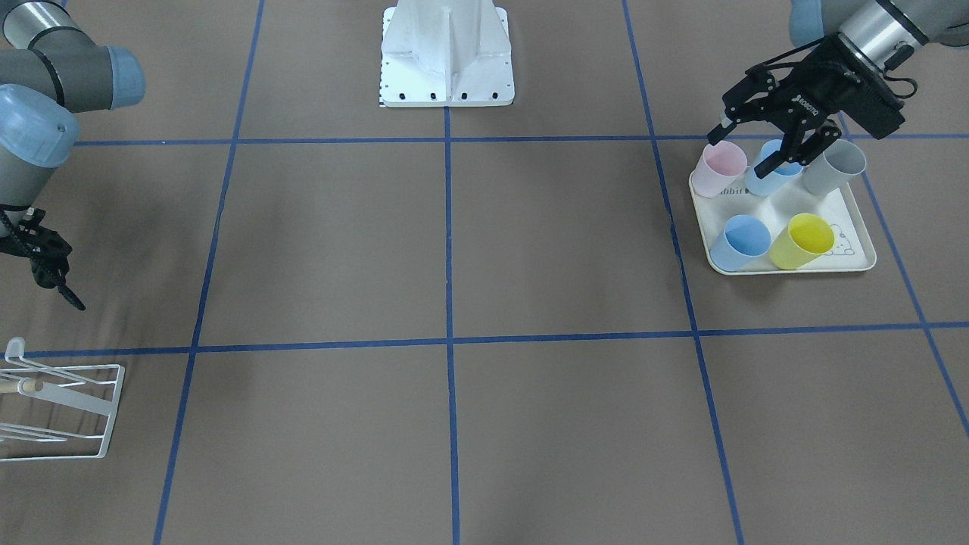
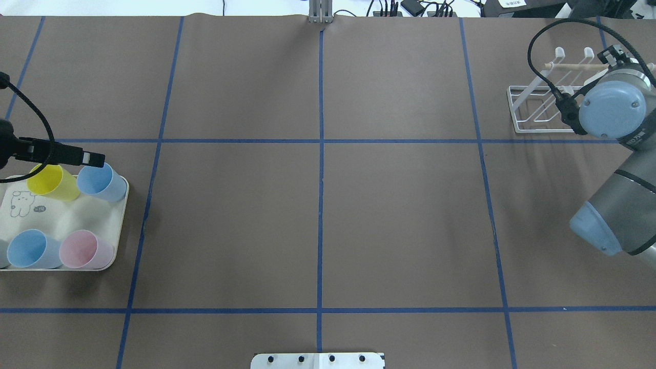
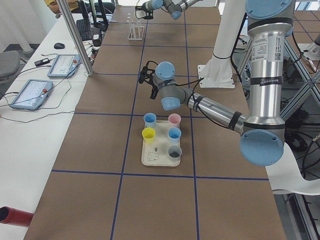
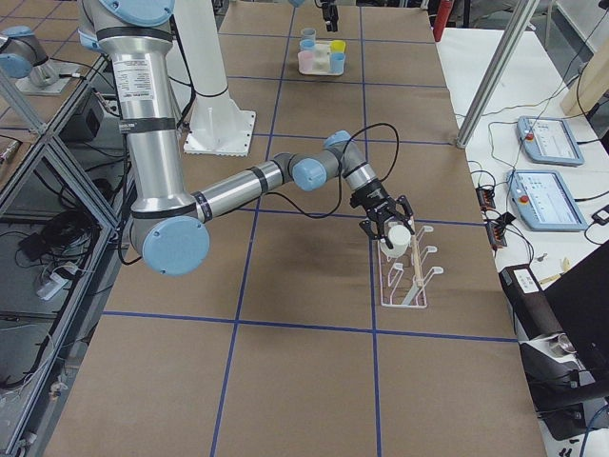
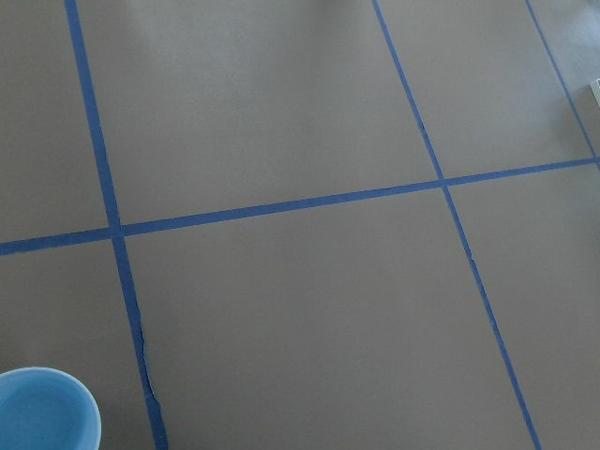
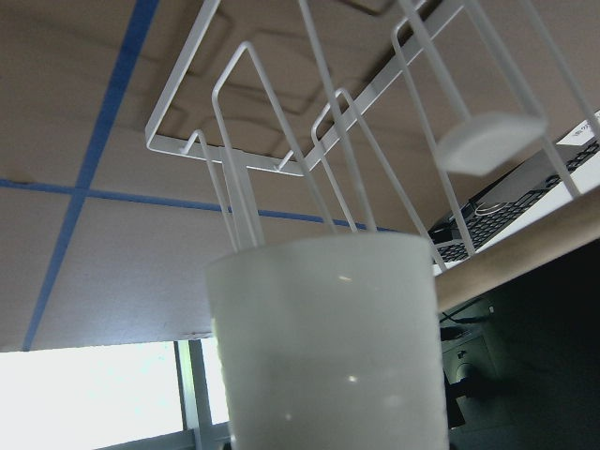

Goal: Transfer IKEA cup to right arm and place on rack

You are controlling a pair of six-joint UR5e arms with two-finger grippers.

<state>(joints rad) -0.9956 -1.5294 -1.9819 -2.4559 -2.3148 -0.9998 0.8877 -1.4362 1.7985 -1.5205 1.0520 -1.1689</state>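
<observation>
Table (image 1: pixel 568 242): brown cover w/ blue tape lines (image 1: pixel 448 227). White robot base (image 1: pixel 447 53) at the edge on the robot's side.

R arm (image 4: pixel 238 186) stretches low across the table to one end. L arm (image 3: pixel 215 107) reaches to the opposite end.

Rack (image 4: pixel 404 276), white wire w/ a wooden dowel (image 2: pixel 571 66), sits directly below & just beyond the R gripper (image 4: pixel 390 227). R gripper is clamped on the white cup (image 4: pixel 400 236), a finger on either side of it. Cup hangs over the rack's end nearest the arm, close above the wires. In the R wrist cam the cup fills the foreground, w/ the rack right behind it & the dowel off to one side. Cup touching rack or not: can't tell.

Tray (image 1: pixel 787 200), cream w/ rabbit print, lies under the L gripper (image 1: pixel 740 150). L gripper is spread wide w/ nothing btwn its fingers, angled down & held up off the cups.

Five cups stand mouth-up on the tray, all below that gripper. Row toward the robot:
- pink cup (image 1: pixel 719 168)
- lt-blue cup (image 1: pixel 761 182)
- grey cup (image 1: pixel 833 166)

Row away from the robot, side by side:
- blue cup (image 1: pixel 746 241)
- yellow cup (image 1: pixel 804 241)

In the front view the fingertips overlap the pink & lt-blue cups.
</observation>
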